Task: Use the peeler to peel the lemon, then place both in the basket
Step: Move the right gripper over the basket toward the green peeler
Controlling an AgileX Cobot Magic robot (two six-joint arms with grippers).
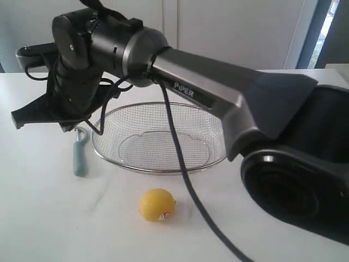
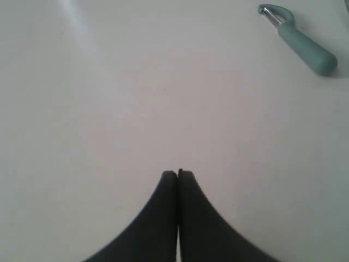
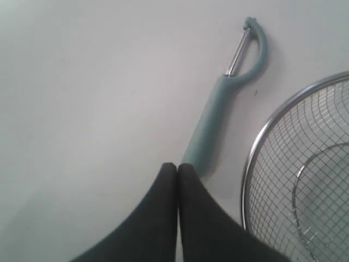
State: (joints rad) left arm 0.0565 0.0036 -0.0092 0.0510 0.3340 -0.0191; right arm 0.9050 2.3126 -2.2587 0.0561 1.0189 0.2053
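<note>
Hovering by handle end of peeler (image 3: 218, 114), right gripper (image 3: 178, 164) has jaws pressed together, empty. Left gripper (image 2: 178, 172) likewise closed, gripping nothing, over bare table (image 2: 109, 109). Peeler lies flat at 9 o'clock of basket (image 1: 147, 169), just beside rim. Lemon (image 1: 157, 204) sits at basket's 6 o'clock, apart.

The exterior camera is sitting low, close behind an arm (image 1: 229, 93), looking across the table (image 1: 43, 218) towards the peeler (image 1: 80, 155) and the basket (image 1: 158, 170) just beside it. The right wrist camera is staring down from near the peeler (image 3: 226, 106), catching the basket's rim (image 3: 248, 174). The left wrist camera is looking down from farther off, barely catching the peeler (image 2: 300, 39). All three are sharing it.
</note>
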